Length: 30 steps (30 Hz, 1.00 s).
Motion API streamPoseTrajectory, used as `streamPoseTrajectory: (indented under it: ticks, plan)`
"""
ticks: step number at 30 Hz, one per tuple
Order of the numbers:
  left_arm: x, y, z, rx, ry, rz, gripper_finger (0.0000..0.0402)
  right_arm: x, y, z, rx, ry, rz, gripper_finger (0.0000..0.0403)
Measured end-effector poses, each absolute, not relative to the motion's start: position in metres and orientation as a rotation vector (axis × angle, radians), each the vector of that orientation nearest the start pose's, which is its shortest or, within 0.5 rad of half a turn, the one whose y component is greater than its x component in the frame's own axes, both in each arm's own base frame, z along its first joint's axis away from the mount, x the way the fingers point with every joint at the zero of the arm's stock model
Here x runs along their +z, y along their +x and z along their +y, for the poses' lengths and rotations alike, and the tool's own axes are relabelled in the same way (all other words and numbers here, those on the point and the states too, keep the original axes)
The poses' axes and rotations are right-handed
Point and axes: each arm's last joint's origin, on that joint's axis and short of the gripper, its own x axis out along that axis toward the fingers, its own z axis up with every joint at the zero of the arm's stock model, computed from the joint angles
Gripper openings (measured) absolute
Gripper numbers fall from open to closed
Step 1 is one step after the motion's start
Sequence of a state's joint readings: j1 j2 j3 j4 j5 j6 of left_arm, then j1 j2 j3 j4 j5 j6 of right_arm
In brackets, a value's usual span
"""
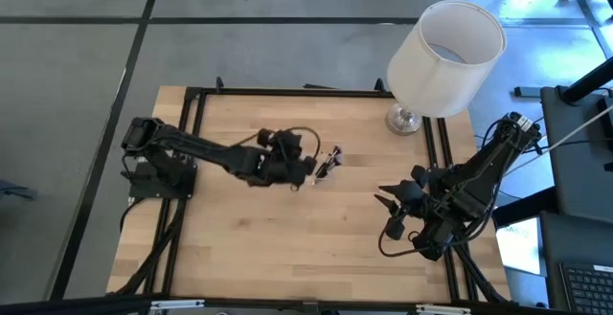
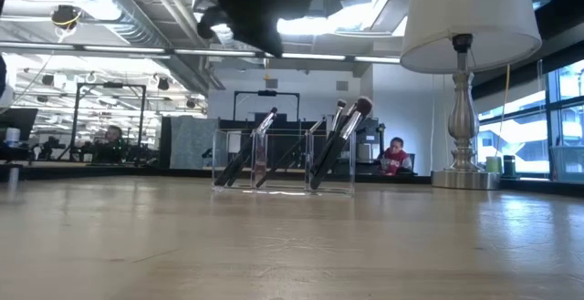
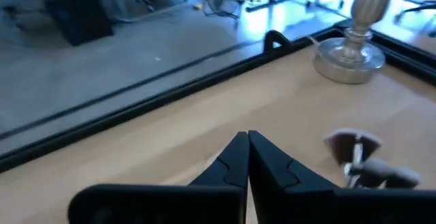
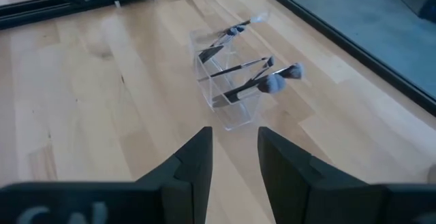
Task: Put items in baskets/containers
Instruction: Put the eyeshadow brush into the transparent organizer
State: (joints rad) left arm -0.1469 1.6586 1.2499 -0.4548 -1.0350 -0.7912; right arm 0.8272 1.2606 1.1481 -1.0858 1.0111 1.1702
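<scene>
A small clear plastic tray (image 2: pixel 283 161) with compartments stands near the middle of the table (image 1: pixel 287 248). It also shows in the high view (image 1: pixel 330 159) and the right wrist view (image 4: pixel 228 112). Several thin dark makeup brushes (image 2: pixel 333 140) lean in the compartments, heads up and handle ends on the tray's floor. My left gripper (image 1: pixel 312 168) is shut and empty. It hangs above and just left of the tray, high in the low view (image 2: pixel 270 45); its wrist view (image 3: pixel 246 149) shows brush heads (image 3: pixel 354 152) beside it. My right gripper (image 4: pixel 235 139) is open and empty, right of the tray (image 1: pixel 385 198).
A lamp with a big white shade (image 1: pixel 445 56) stands on its silver base (image 1: pixel 407 119) at the table's far right, behind the tray. A black frame (image 1: pixel 287 93) runs along the table's edges. Bare wood lies near and left of the tray.
</scene>
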Motion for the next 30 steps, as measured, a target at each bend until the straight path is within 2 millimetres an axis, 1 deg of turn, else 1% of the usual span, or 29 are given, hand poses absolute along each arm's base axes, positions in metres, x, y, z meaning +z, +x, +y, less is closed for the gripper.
streamPoseTrajectory:
  ticks: [3,6,9,14,16,18,20,24,27,30]
  plan:
    - [0.262,0.349,-0.016,0.997,-0.253,0.387,0.0002,0.309,0.166,0.145,-0.517,0.157,0.502,0.0118]
    - [0.261,0.35,-0.013,0.964,-0.281,0.417,0.0002,0.309,0.166,0.144,-0.52,0.149,0.506,0.0118]
    - [0.257,0.352,-0.017,0.931,-0.292,0.446,0.0002,0.309,0.166,0.144,-0.521,0.145,0.508,0.0118]
    - [0.254,0.348,-0.027,0.922,-0.247,0.492,0.0003,0.309,0.166,0.144,-0.522,0.147,0.508,0.0118]
    - [0.251,0.344,-0.027,0.938,-0.214,0.524,0.0002,0.309,0.166,0.144,-0.52,0.154,0.504,0.0118]
    - [0.249,0.341,-0.022,0.938,-0.19,0.588,0.0002,0.309,0.167,0.145,-0.517,0.164,0.499,0.0118]
    - [0.244,0.337,-0.012,0.906,-0.2,0.7,0.0003,0.31,0.167,0.145,-0.517,0.166,0.498,0.0118]
    - [0.227,0.331,0.026,0.906,-0.285,0.933,0.0005,0.308,0.167,0.144,-0.53,0.151,0.484,0.0118]
    - [0.219,0.327,0.059,0.957,-0.274,1.016,0.0007,0.307,0.168,0.14,-0.55,0.132,0.489,0.0118]
    - [0.218,0.32,0.092,0.996,-0.271,1.049,0.0014,0.306,0.17,0.135,-0.579,0.113,0.501,0.0118]
